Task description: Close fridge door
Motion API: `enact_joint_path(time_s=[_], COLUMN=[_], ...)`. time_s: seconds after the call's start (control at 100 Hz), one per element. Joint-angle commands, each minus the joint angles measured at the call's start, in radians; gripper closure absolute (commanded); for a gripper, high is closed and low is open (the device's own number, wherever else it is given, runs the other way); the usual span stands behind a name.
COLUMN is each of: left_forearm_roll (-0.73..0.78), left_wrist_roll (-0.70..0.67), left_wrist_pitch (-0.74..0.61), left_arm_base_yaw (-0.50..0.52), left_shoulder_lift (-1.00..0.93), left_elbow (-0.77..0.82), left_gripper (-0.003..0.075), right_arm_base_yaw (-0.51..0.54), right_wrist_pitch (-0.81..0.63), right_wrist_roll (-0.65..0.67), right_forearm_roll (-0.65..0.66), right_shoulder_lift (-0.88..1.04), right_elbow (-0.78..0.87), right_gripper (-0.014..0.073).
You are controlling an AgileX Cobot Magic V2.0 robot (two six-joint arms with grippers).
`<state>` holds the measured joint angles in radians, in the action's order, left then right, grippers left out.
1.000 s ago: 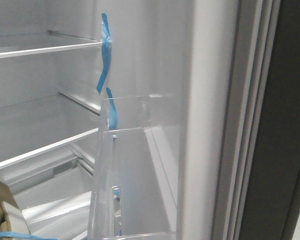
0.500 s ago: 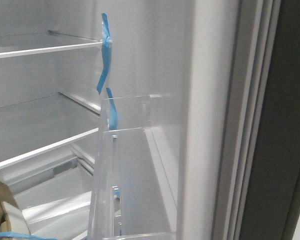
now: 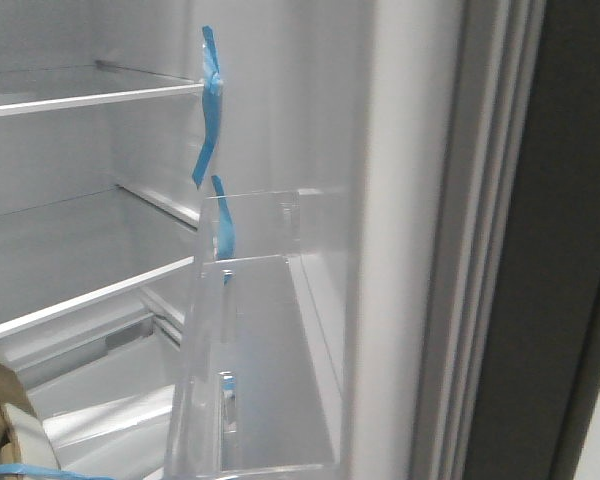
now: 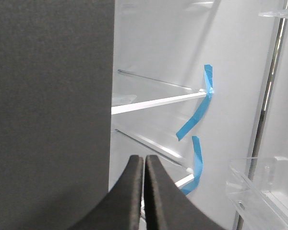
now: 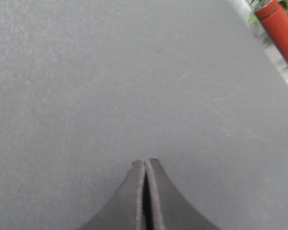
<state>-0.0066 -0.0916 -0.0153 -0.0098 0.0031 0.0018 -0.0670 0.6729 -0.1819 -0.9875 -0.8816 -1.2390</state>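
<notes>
The fridge door stands open on the right of the front view: its dark-grey outer panel [image 3: 565, 250], pale gasket rim [image 3: 480, 250] and white inner lining [image 3: 400, 200] carrying a clear plastic bin [image 3: 250, 370]. Blue tape strips [image 3: 210, 110] hang at the shelf ends. My right gripper [image 5: 145, 163] is shut and empty, its tips at or against the door's matte dark-grey outer face [image 5: 134, 72], which fills the right wrist view. My left gripper [image 4: 144, 160] is shut and empty, in front of the fridge's open interior [image 4: 158, 57]. Neither gripper shows in the front view.
White fridge shelves [image 3: 90, 100] lie on the left. A brown object with a blue band [image 3: 5, 420] sits at the lower left. A dark-grey panel [image 4: 48, 110] fills one side of the left wrist view. A red bottle [image 5: 281, 28] stands beyond the door's edge.
The door's lining, gasket and bin have shifted left in the front view, more so in the last half second. The shelves have not moved.
</notes>
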Motion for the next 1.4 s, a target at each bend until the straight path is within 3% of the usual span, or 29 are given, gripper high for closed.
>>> enact_joint_path(time_s=[0.0, 0.22, 0.61, 1.1, 1.39], left_forearm_roll=[-0.002, -0.002, -0.002, -0.002, -0.002], left_wrist_roll=[-0.004, -0.004, -0.004, -0.004, -0.004], left_wrist_pitch=[-0.077, -0.077, -0.077, -0.077, -0.077], left_arm_base_yaw=[-0.010, -0.010, -0.010, -0.010, -0.010], left_shoulder_lift=[0.019, 0.019, 0.019, 0.019, 0.019], left_elbow=[0.028, 0.028, 0.028, 0.028, 0.028], left_gripper=[0.0741, 0.0741, 0.0741, 0.0741, 0.0741], right_arm_base_yaw=[-0.001, -0.005, -0.005, -0.005, -0.005], right_wrist_pitch=[0.026, 0.094, 0.170, 0.056, 0.129], right_wrist_roll=[-0.059, -0.210, -0.349, -0.351, -0.351], right_forearm_roll=[-0.091, -0.205, -0.248, -0.234, -0.348], right_shoulder_lift=[-0.017, -0.026, -0.101, -0.206, -0.243], right_elbow=[-0.051, -0.079, -0.115, -0.158, -0.158], right_gripper=[0.0670, 0.0670, 0.0670, 0.0670, 0.0670])
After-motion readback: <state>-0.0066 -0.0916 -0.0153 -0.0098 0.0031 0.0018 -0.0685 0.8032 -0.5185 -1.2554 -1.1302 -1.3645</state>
